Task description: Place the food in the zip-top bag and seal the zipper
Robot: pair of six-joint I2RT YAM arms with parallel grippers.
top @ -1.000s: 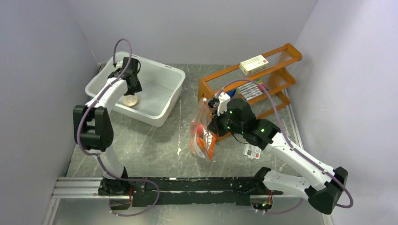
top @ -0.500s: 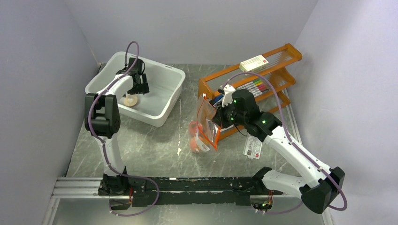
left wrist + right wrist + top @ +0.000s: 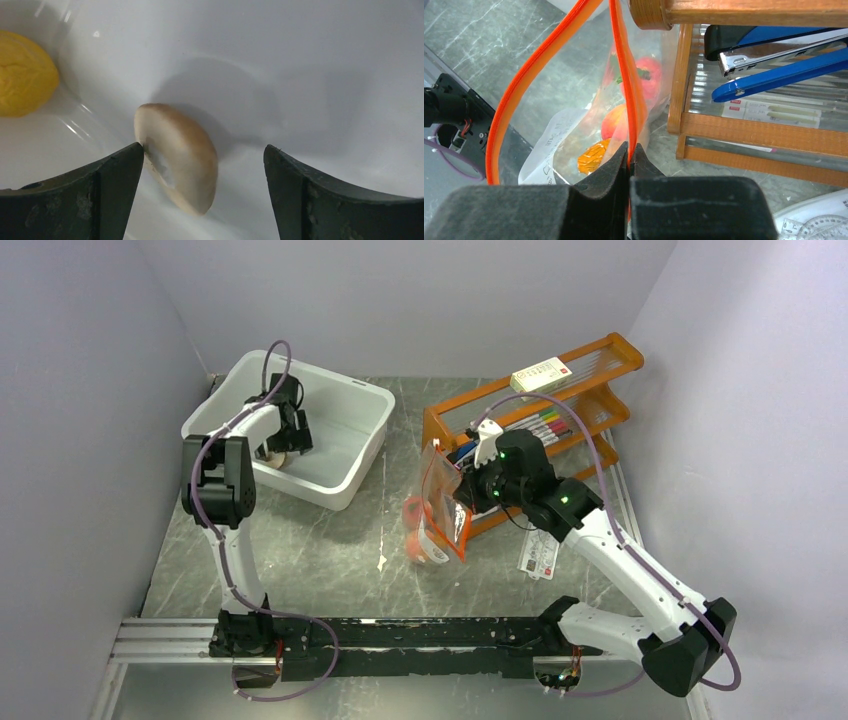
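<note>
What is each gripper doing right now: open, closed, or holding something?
Left gripper: open, jaws either side of a beige toy food in the white tub.
Right gripper: closed on the orange zipper of the bag.

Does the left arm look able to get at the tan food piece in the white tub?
Probably yes: the left gripper hangs open inside the tub, jaws either side of the tan piece.

Grey marbled surface (image 3: 320, 540) with its load.
On it: tub (image 3: 335, 490) far left; rack (image 3: 598, 350) far right; bag's (image 3: 440, 515) lower end between them; printed card (image 3: 538, 558) just beside rack.
</note>
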